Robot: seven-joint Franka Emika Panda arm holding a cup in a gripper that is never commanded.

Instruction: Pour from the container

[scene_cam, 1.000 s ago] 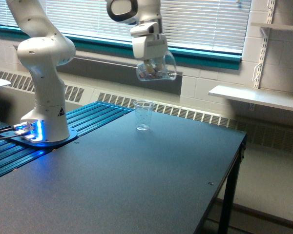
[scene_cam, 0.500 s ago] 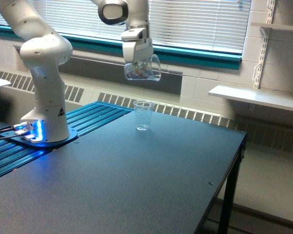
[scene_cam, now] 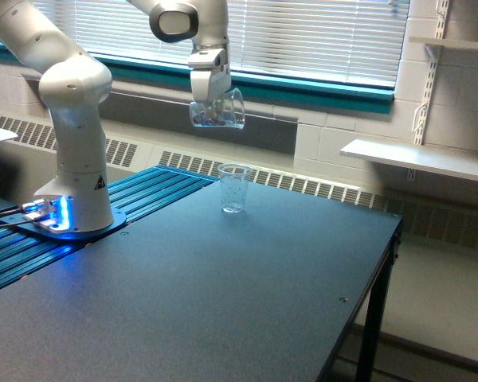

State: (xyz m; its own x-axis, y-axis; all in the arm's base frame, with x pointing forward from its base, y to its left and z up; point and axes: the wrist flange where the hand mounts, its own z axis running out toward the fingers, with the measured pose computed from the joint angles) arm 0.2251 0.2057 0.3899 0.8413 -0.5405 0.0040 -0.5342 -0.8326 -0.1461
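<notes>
I see the container (scene_cam: pixel 216 111) as clear, glossy plastic, and the small cup (scene_cam: pixel 234 188) below looks the same, faintly speckled. The arm (scene_cam: pixel 70 95) wears a smooth white shell with a soft sheen. The table (scene_cam: pixel 223 294) top is dark and matt; its left strip (scene_cam: pixel 80 243) looks like ribbed blue metal.

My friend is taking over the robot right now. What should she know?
Hand: shut on the jug, holding it up in the air, tipped on its side.
Jug: small reddish pieces show inside it. It hangs above the small cup and a bit toward the exterior view's left of it.
Small cup: stands upright on the dark table, apart from the jug, and looks empty.
Done: jug picked up and lifted.
Left: line the jug up over the cup and tip it further to pour.
</notes>
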